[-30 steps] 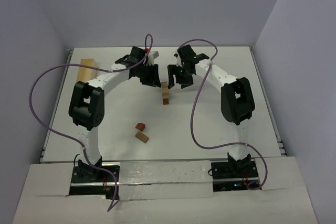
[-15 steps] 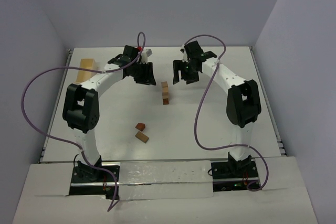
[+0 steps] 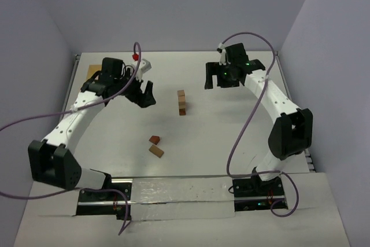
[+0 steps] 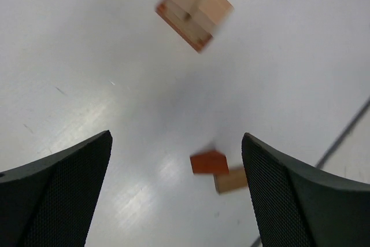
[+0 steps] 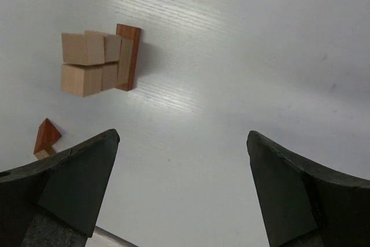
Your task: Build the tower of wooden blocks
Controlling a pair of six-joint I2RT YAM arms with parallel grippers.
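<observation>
Top external: tower [image 3: 181, 103], white table [image 3: 243, 125], lavender walls [image 3: 185, 10]

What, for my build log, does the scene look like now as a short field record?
tower: upright, narrow stack, mid-table
loose blocks: reddish-brown block and tan block, side by side on the table, nearer the arm bases than the tower
left gripper: open, empty, left of the tower
right gripper: open, empty, right of the tower
</observation>
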